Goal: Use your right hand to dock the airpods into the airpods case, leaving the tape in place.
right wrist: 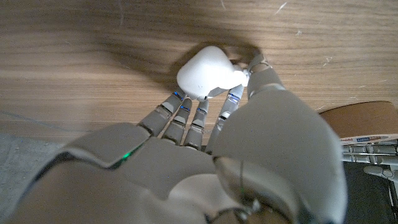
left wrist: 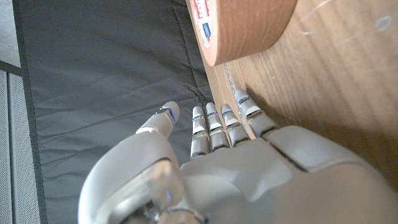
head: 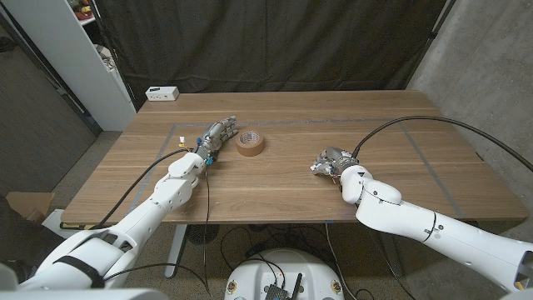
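Wooden brown table (head: pixel 283 179) filled the head view, with a brown roll of tape (head: pixel 250 143) lying flat left of centre. The left hand (head: pixel 216 138) stood just beside it, fingers straight, holding nothing. The right hand (head: pixel 331 161) curled down right of centre. From the right wrist, its fingers (right wrist: pixel 186 118) touched a smooth white rounded airpods case (right wrist: pixel 208 72), lid state unclear; whether they gripped it I could not tell.

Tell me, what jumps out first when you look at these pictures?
The brown roll of tape sits near the middle of the wooden table, right beside the left hand. Further right, the right hand curls its fingers around a small white rounded case. A white box rests at the far left edge.
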Controlling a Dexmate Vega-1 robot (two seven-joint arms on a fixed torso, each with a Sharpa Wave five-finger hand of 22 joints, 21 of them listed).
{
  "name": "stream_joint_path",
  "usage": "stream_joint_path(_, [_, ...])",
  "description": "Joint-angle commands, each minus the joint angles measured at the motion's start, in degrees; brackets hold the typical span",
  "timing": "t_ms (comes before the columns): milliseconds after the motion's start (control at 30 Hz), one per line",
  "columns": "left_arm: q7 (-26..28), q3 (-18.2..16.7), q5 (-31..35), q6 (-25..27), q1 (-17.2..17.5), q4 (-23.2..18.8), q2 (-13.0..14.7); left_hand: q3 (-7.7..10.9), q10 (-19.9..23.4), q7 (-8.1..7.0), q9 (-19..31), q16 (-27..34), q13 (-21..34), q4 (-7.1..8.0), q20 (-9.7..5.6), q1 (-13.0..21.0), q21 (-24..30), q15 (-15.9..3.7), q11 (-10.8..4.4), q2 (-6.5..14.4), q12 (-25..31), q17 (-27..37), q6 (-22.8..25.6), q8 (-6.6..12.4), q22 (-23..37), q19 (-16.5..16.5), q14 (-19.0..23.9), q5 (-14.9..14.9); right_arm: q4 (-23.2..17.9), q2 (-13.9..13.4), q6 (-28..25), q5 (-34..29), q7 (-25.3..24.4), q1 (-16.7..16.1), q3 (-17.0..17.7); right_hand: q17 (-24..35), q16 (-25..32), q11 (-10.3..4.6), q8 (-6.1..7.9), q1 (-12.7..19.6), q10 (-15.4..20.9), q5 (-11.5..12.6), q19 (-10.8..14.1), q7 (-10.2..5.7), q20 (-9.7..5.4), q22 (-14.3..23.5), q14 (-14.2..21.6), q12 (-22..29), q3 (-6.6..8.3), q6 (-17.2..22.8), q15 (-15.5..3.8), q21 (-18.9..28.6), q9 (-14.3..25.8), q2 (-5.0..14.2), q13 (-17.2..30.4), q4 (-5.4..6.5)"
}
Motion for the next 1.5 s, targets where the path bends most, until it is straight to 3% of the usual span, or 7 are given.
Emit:
stream_joint_path(33, [0.14,-0.12,-0.1,0.44,0.18,-0.06,0.26,0.21,0.33,-0.2,0.13,0.08,0.09,-0.26,0.13,-0.25,-0.2,-0.36,-0.23,0.05,0.19,0.03,0.09,-0.2,0.13,0.42,-0.06,0.37,-0.06,-0.44,0.86,1.54,0.92,0.37,0.35,0.27,0.19,-0.24,0.02,-0.33,0.39,-0.07,0.39,0.76,0.02,-0.03,0.24,0.17,-0.25,-0.76,-5.12,0.24,0.08,-0.66,0.17,0.52])
stream_joint_path(433, [0.0,0.03,0.07,0.66,-0.55,0.95,0.05,0.17,0.1,-0.33,0.14,0.05,0.06,-0.34,0.17,-0.21,-0.32,-0.5,-0.24,0.06,0.05,0.02,-0.04,-0.24,0.14,0.37,-0.24,0.36,-1.45,-2.81,1.32,2.91,5.22,2.44,-0.8,0.51,-0.63,-0.17,-1.95,-1.31,-2.03,-0.02,-0.6,0.2,-0.02,-0.02,-1.89,-0.61,-0.4,-4.58,-4.74,-0.12,-0.39,-1.53,0.16,0.74])
stream_joint_path(633, [0.04,-0.06,-0.02,0.59,-0.29,0.65,0.13,0.13,0.11,-0.44,0.14,0.04,0.05,-0.37,0.17,-0.19,-0.36,-0.54,-0.34,0.06,0.04,0.02,0.0,-0.22,0.15,0.39,-0.31,0.36,-1.59,-2.63,0.57,2.33,4.8,2.4,-1.15,0.61,-0.83,-0.22,-2.46,-1.65,-2.77,0.04,-1.24,0.85,0.06,-0.02,-2.61,-0.75,-0.4,-5.51,-4.46,-0.29,-0.6,-1.67,0.19,0.85])
stream_joint_path(900, [-0.54,-0.06,-0.07,0.13,-0.16,0.66,0.23,0.09,0.04,-0.49,0.15,0.05,0.03,-0.42,0.2,-0.18,-0.43,-0.56,-0.44,0.04,-0.02,0.01,-0.02,-0.23,0.15,0.37,-0.36,0.36,-2.02,-2.18,-0.96,1.48,3.72,2.28,-1.81,0.8,-0.61,0.82,-2.19,-3.27,-2.44,0.01,-1.23,3.05,0.55,-0.01,-2.64,-0.38,-0.73,-4.36,-3.99,-0.14,-0.94,-1.85,0.19,1.52])
stream_joint_path(967, [-0.24,-0.05,0.02,0.42,-0.01,0.16,0.43,0.08,0.04,-0.49,0.15,0.05,0.02,-0.4,0.19,-0.2,-0.44,-0.56,-0.32,0.06,-0.02,0.02,-0.01,-0.22,0.15,0.38,-0.38,0.35,-2.17,-2.05,-1.51,0.84,3.1,2.25,-2.21,0.82,-0.57,0.77,-2.2,-3.51,-2.42,0.02,-1.21,2.04,0.69,-0.01,-2.6,-0.32,-0.76,-4.26,-3.94,-0.1,-1.01,-1.9,0.19,1.58])
stream_joint_path(1200, [0.06,-0.1,0.16,0.67,0.26,-0.83,0.87,0.05,0.06,-0.44,0.15,0.04,0.01,-0.44,0.26,-0.16,-0.49,-0.58,-0.35,0.09,-0.04,0.01,-0.06,-0.24,0.16,0.38,-0.45,0.35,-2.53,-1.88,-2.32,-0.39,1.19,1.69,-2.5,0.86,-0.25,1.56,-1.6,-4.21,-1.35,0.03,-0.93,4.12,1.07,-0.01,-1.88,0.19,-0.76,-2.55,-3.69,0.06,-1.09,-2.0,0.17,1.7])
stream_joint_path(1500, [0.14,0.0,0.25,0.66,0.51,-1.38,0.95,0.04,0.04,-0.54,0.15,0.07,-0.01,-0.5,0.24,-0.11,-0.54,-0.6,-0.38,0.1,-0.07,-0.01,-0.06,-0.23,0.16,0.42,-0.43,0.36,-2.74,-1.71,-2.81,-0.73,-0.76,0.53,-1.69,0.88,0.1,1.56,-1.1,-5.1,-0.53,-0.01,0.02,5.01,1.15,0.01,-0.97,0.5,-0.82,-1.32,-3.79,0.41,-0.95,-1.93,0.09,1.98])
